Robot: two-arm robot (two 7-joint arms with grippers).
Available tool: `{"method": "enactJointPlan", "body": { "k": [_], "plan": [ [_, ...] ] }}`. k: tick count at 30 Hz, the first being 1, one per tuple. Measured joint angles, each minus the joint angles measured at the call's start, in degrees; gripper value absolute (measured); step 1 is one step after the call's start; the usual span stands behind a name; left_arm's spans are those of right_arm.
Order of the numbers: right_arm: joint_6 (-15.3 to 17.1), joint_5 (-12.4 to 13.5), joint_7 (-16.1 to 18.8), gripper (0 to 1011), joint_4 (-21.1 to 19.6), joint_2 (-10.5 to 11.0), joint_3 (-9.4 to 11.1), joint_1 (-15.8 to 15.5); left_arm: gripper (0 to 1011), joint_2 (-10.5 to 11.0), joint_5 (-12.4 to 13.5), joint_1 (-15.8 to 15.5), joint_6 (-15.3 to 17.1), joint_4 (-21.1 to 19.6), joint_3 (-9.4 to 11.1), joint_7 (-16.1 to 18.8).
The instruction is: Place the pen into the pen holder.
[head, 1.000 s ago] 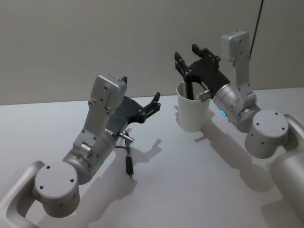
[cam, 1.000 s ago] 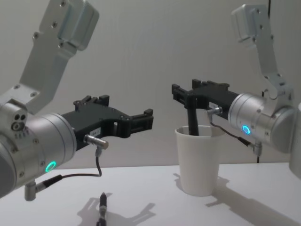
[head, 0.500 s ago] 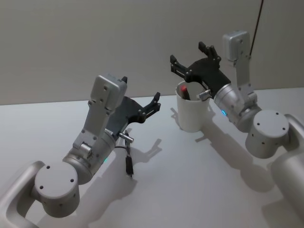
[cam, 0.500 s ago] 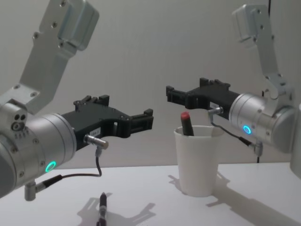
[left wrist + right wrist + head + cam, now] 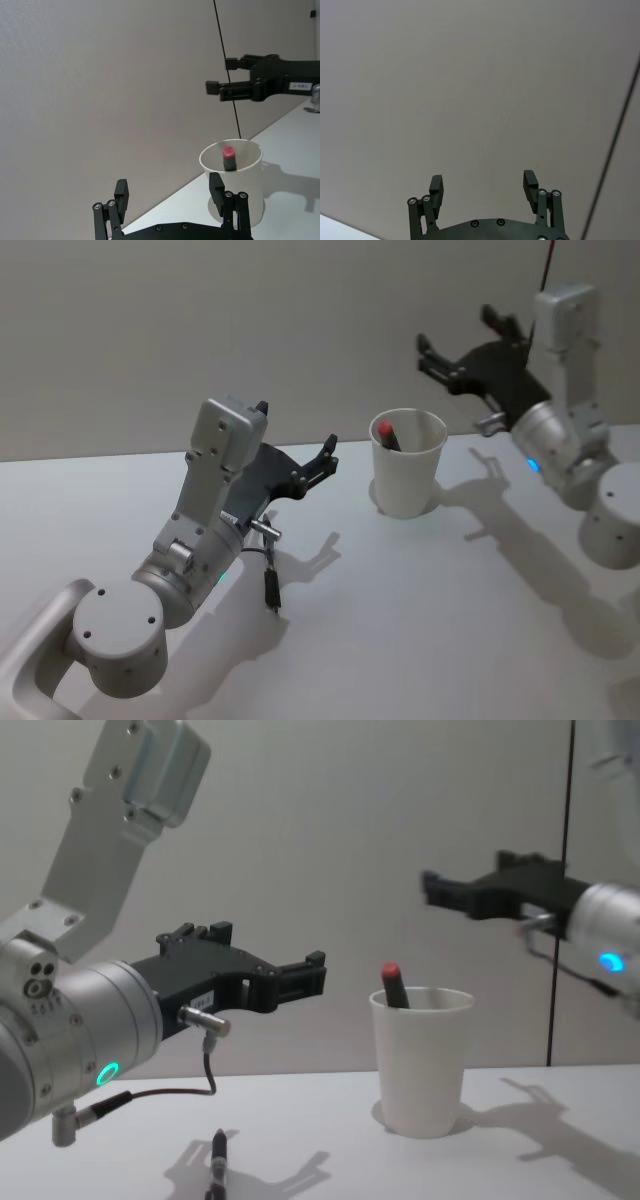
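One red-capped pen (image 5: 387, 434) leans inside the tapered white paper pen holder (image 5: 405, 485); left claw (image 5: 169, 188) and right claw (image 5: 483, 181) gape empty.

Plain white tapered paper cup pen holder (image 5: 420, 1060), no pattern, ahead of the jaws of the matte black left gripper (image 5: 169, 195). Dark pen with red cap (image 5: 392, 982). Matte black right gripper (image 5: 483, 186). Silver-grey arms (image 5: 80, 1020), cyan light rings (image 5: 107, 1072). White table (image 5: 400, 620), grey wall (image 5: 200, 320).

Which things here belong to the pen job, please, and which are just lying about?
Job: pen, standing in the pen holder; right gripper, open, raised to its right.
Lying about: left gripper, open, idle; small dark stick-like thing below it; black cable behind.
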Motion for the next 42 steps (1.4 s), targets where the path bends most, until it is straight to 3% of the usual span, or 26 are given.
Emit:
{"method": "enactJointPlan", "body": {
  "k": [20, 34, 42],
  "plan": [
    [9.36, -0.2, -5.33, 1001, -13.61, 10.16, 7.57, -9.54, 1001, 0.0, 0.0, 0.0, 0.0, 0.0, 0.0, 0.0],
    [11.8, -0.02, -6.64, 1001, -16.86, 12.73, 9.55, -12.1, 1001, 0.77, -0.52, 0.86, 2.14, -1.01, -0.13, -1.16],
    [12.35, 0.02, -6.95, 1001, -17.62, 13.37, 10.02, -12.71, 1001, 1.82, -2.4, 2.32, 6.55, -2.63, -0.22, -2.45]
  ]
}}
